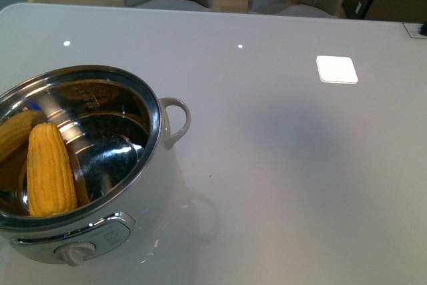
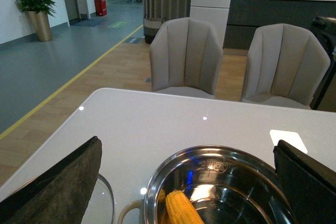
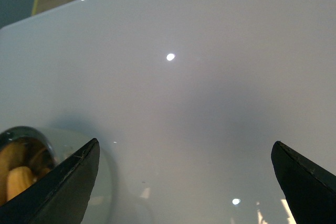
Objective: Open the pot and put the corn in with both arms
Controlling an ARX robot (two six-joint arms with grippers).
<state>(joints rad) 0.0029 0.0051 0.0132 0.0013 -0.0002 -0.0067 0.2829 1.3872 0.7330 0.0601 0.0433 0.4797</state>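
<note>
The yellow-orange husked ear of corn (image 1: 49, 170) lies inside the large round white electric cooking pot (image 1: 80, 165), which stands uncovered at the near left of the pale grey glossy table (image 1: 280, 165). In the front view only the right gripper shows, a dark shape at the top right corner. In the left wrist view the left gripper (image 2: 189, 182) hangs above the pot (image 2: 220, 187) with its two dark fingers (image 2: 58, 182) spread wide, one on each side of the steel bowl, and the corn (image 2: 181, 208) sits below and between them, untouched. In the right wrist view the right gripper (image 3: 184, 182) is also spread wide and holds nothing; its fingertips (image 3: 63, 187) frame bare table (image 3: 199, 103), with the pot's rim (image 3: 26, 150) and a bit of the corn (image 3: 18, 182) just beside one finger, at the picture's edge.

The pot's shiny steel interior holds the one ear and its orange reflection on the wall beside it. The ear rests against the inner wall on the robot's left, its long axis running roughly from the near rim toward the far side, slightly tilted, with the rounded narrower end pointing away from the robot and the wider end near the front dial knob (image 1: 75, 253). A white loop handle (image 1: 175, 119) juts from the pot's right side.

The rim of a round glass lid (image 2: 107, 203) shows in the left wrist view, lying on the table just beside the pot, partly hidden by a finger. A bright white square patch (image 1: 336, 69) lies on the table well apart to the right. Two grey upholstered chairs (image 2: 185, 59) stand beyond the far edge.
</note>
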